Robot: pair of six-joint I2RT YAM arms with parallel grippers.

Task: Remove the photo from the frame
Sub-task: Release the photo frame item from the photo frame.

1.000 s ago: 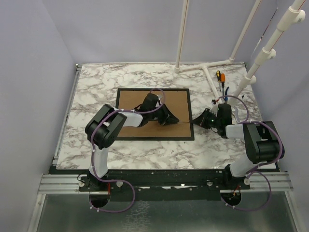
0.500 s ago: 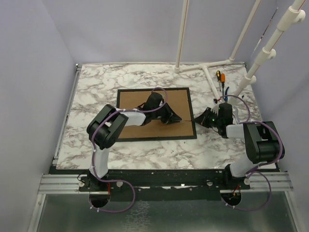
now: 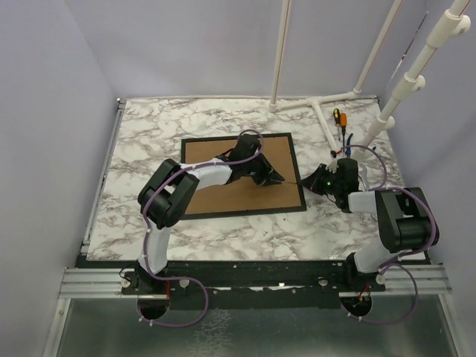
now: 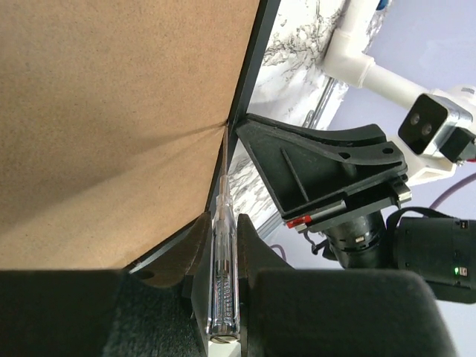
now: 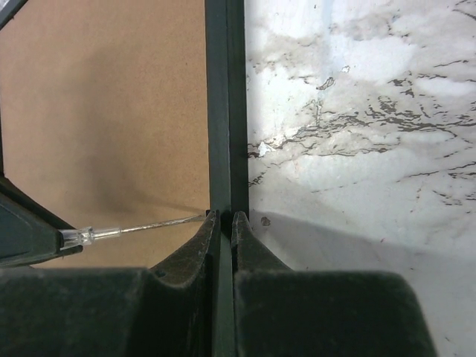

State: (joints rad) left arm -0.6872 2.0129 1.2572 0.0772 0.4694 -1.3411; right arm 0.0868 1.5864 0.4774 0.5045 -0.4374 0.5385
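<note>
On the marbled surface [image 3: 141, 141] the frame [image 3: 223, 195] is laid face down, mid-surface, its right rail pinched in the nearly closed right claw [image 5: 225, 217]. A clear-handled screwdriver [image 4: 223, 275] is clamped in the left claw [image 4: 223, 223], tip set at the seam beside the backing board [image 4: 97, 111]. Prying is judged in hand; next the board must be levered up. The photo is hidden, presumably beneath
</note>
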